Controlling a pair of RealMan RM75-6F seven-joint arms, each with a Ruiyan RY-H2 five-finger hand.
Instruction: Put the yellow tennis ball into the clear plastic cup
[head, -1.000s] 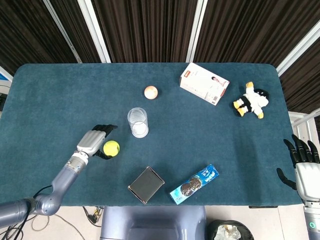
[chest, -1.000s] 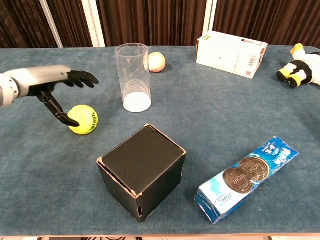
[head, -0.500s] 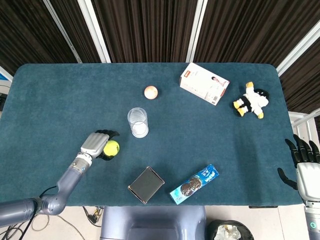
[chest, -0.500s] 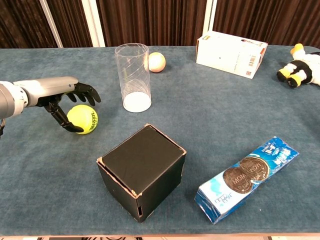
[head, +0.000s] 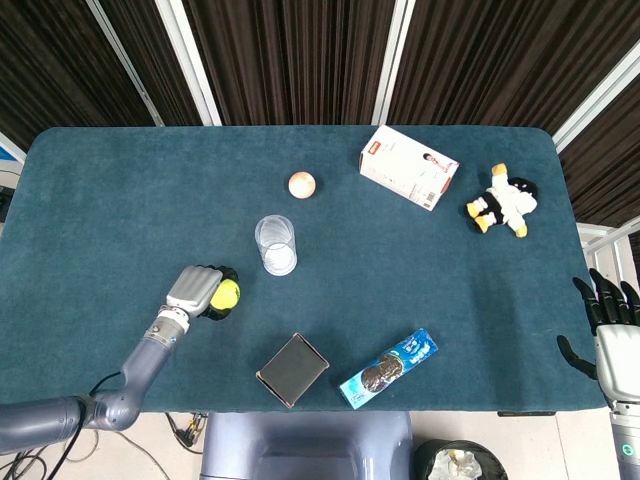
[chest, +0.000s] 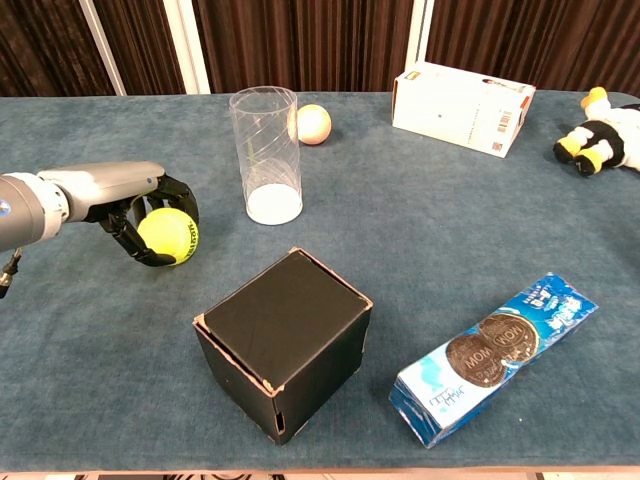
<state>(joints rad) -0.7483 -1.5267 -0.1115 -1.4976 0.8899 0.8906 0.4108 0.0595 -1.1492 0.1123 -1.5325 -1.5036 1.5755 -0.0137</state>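
Observation:
The yellow tennis ball sits on the blue table at front left, wrapped by the fingers of my left hand, which grips it from above and the left. The clear plastic cup stands upright and empty, a short way behind and to the right of the ball. My right hand hangs off the table's right edge with its fingers spread, holding nothing; the chest view does not show it.
A black box stands just in front of the ball. A blue cookie pack lies at front right. A peach ball, a white carton and a plush penguin lie further back.
My left hand has come down over the tennis ball and its fingers have curled around it. The ball has shifted slightly toward the cup. The right hand has barely moved.

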